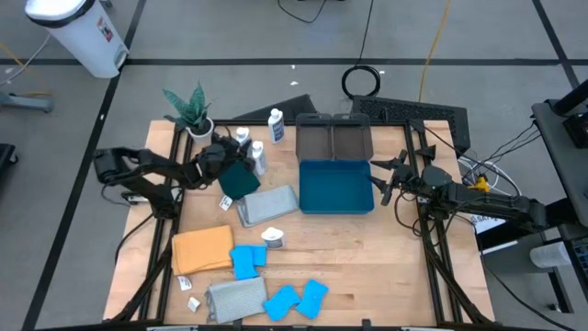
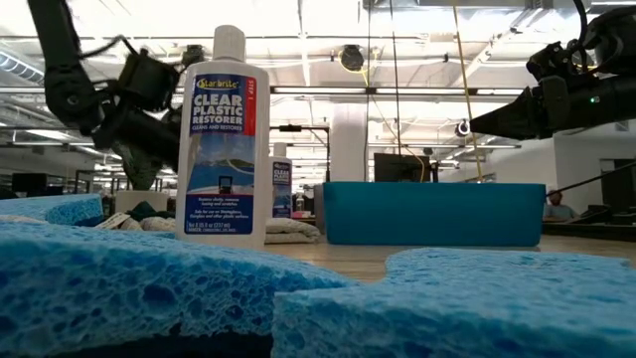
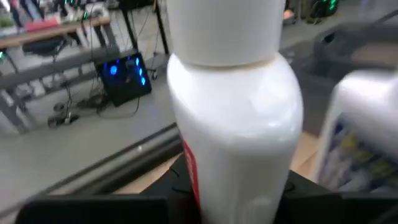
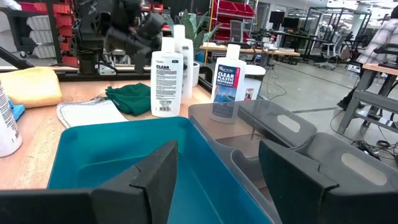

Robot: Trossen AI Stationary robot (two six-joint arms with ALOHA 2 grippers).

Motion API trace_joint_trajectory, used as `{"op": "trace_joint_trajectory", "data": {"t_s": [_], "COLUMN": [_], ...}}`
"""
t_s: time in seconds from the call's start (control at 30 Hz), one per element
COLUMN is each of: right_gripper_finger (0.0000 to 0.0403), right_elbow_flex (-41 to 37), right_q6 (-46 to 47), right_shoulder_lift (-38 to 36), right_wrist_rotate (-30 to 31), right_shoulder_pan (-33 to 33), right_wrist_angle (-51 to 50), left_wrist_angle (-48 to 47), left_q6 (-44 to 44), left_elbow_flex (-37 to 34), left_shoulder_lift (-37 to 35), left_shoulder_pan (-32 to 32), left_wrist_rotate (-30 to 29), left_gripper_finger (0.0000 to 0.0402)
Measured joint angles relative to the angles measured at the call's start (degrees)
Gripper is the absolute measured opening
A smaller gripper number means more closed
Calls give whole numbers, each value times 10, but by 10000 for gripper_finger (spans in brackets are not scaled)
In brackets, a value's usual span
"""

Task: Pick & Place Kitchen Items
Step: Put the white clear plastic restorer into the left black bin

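My left gripper [image 1: 227, 153] is at the far left of the table, shut on an upright white bottle [image 3: 236, 118] that fills the left wrist view. A second bottle [image 1: 258, 157] stands just beside it and a third [image 1: 276, 126] by the grey tray. Another bottle [image 2: 223, 139] stands on its base mid-table. A dark green cloth [image 1: 241, 181], grey cloths [image 1: 268, 204] and an orange cloth [image 1: 202, 248] lie flat. Blue sponges [image 1: 246, 260] lie near the front edge. My right gripper [image 4: 217, 180] hangs open by the blue bin's right side. My left gripper has the bottle's body [image 3: 249, 186] below the shoulder between its two fingers, one on each side. The fingers come about level from the table's left. The bottle stands upright; its foot is out of view, so whether it rests on the table I cannot tell.
A blue bin [image 1: 335, 198] sits mid-table with a dark grey tray [image 1: 333, 138] behind it. A potted plant [image 1: 191, 112] stands at the far left corner, close behind my left gripper. Bare wood lies at the front right.
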Motion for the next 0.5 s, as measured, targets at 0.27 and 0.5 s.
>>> {"op": "trace_joint_trajectory", "data": {"t_s": [0.27, 0.5], "right_gripper_finger": [212, 212], "right_elbow_flex": [0, 0], "right_q6": [0, 0], "right_shoulder_lift": [0, 0], "right_wrist_rotate": [0, 0], "right_shoulder_pan": [0, 0], "right_wrist_angle": [0, 0], "left_wrist_angle": [-104, -283], "left_q6": [27, 1], "left_elbow_flex": [0, 63], "left_shoulder_lift": [-169, -281], "left_shoulder_pan": [-29, -31], "left_wrist_rotate": [-37, -35], "left_gripper_finger": [84, 84]}}
